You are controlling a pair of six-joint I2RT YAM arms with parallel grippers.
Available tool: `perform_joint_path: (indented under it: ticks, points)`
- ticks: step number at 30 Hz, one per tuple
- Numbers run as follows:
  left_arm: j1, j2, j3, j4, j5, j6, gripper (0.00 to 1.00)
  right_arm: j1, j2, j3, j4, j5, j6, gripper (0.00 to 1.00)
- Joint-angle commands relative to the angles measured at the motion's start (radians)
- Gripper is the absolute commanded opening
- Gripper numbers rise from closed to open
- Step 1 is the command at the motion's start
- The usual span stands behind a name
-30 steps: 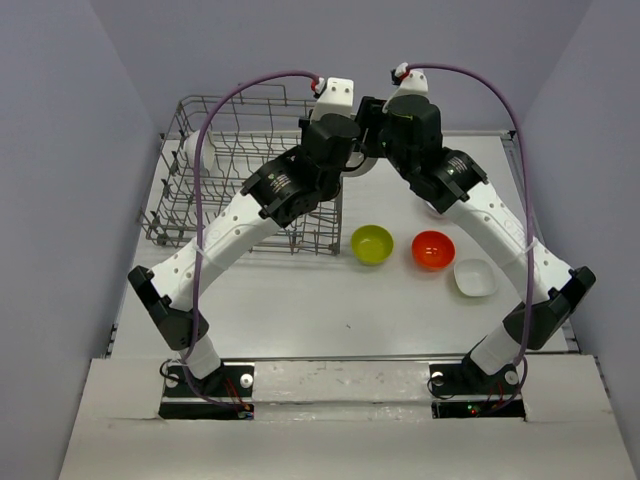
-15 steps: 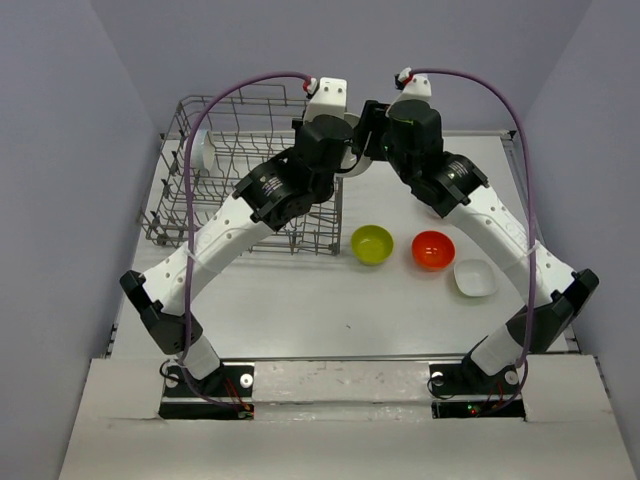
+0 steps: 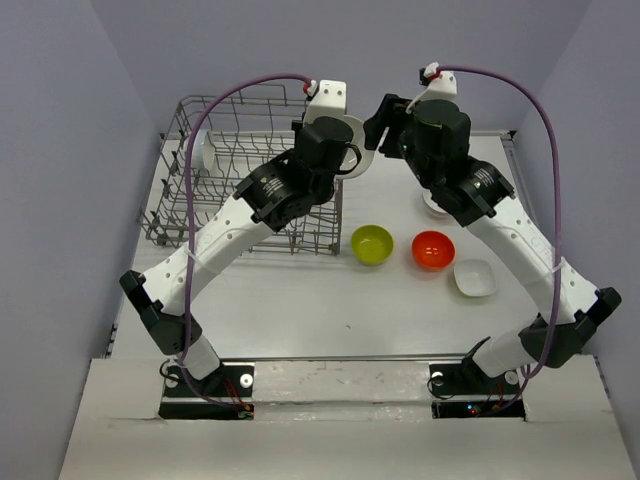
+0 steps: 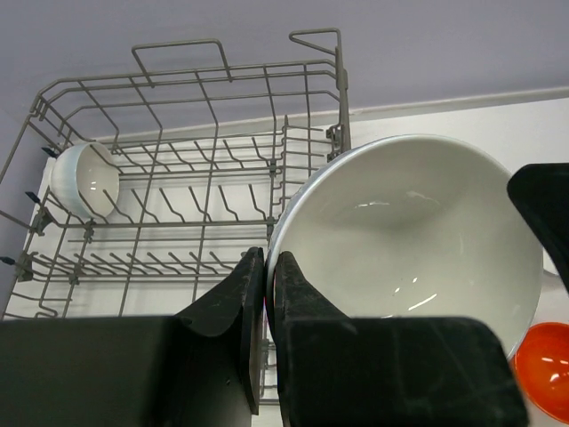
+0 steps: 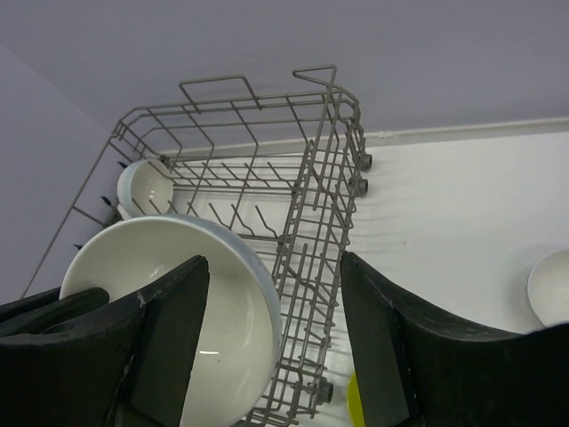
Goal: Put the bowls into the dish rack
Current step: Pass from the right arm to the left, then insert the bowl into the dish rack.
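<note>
Left wrist view puts the large white bowl (image 4: 418, 231) in the air, tilted, held only by its thin rim, level with the right wall of the dish rack (image 4: 178, 169) and not yet in among the tines. That narrow hold looks like the weak point. The bowl is wide and hangs well out from the pinch, so a quick swing could make it pivot or slide out between the pads. Its lower edge might also catch the raised wire side on the way in and be levered loose. A second hazard is the right claw (image 3: 385, 115), which sits just beside the bowl on its right. A careless move of either arm could knock the two together.

A small white bowl (image 4: 84, 178) already stands at the far left of the rack, well apart from this one, so it should not get in the way. The green bowl (image 3: 372, 244) and orange bowl (image 3: 433, 249) sit on the table to the right of the rack.

The left claw (image 4: 269, 264) is nearly closed, its two fingers clamped on the bowl's rim. From the right wrist, the right claw's fingers (image 5: 169, 338) stand wide apart with nothing between them
</note>
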Motion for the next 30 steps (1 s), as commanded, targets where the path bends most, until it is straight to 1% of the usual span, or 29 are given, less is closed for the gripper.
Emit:
perform_joint_path:
  ticks: [1,7,13,14,17,18,20,22,23,25,26,28,30]
  points:
    - [0.011,-0.054,0.006,0.082,-0.056,-0.024,0.00,0.012,-0.053,-0.008,0.043,0.029,-0.005,0.66]
    - [0.070,-0.055,0.034,0.067,-0.056,-0.004,0.00,0.012,-0.119,-0.046,0.043,0.070,-0.009,0.68]
    - [0.254,-0.029,0.077,0.064,0.022,0.040,0.00,0.012,-0.166,-0.137,0.049,0.118,-0.003,0.69]
    - [0.299,-0.016,0.100,0.064,0.028,0.050,0.00,0.012,-0.171,-0.163,0.054,0.122,-0.002,0.70]
    - [0.367,0.035,0.155,0.055,0.033,0.073,0.00,0.012,-0.168,-0.198,0.062,0.131,0.000,0.70]
    - [0.414,0.049,0.188,0.058,0.033,0.092,0.00,0.012,-0.165,-0.212,0.062,0.139,-0.002,0.70]
    - [0.458,0.102,0.245,0.066,0.035,0.125,0.00,0.012,-0.153,-0.226,0.060,0.150,-0.003,0.70]
    - [0.507,0.138,0.275,0.102,0.007,0.181,0.00,0.012,-0.147,-0.247,0.066,0.151,0.000,0.70]
    - [0.517,0.167,0.281,0.127,-0.008,0.241,0.00,0.012,-0.141,-0.253,0.071,0.145,-0.002,0.71]
    - [0.548,0.210,0.285,0.196,-0.083,0.292,0.00,0.012,-0.128,-0.264,0.076,0.142,-0.003,0.71]
    - [0.559,0.225,0.301,0.211,-0.099,0.312,0.00,0.012,-0.121,-0.264,0.076,0.139,-0.002,0.71]
    - [0.577,0.260,0.301,0.286,-0.161,0.393,0.00,0.012,-0.099,-0.263,0.076,0.136,-0.008,0.71]
    - [0.606,0.281,0.298,0.332,-0.182,0.442,0.00,0.012,-0.084,-0.264,0.077,0.130,-0.011,0.71]
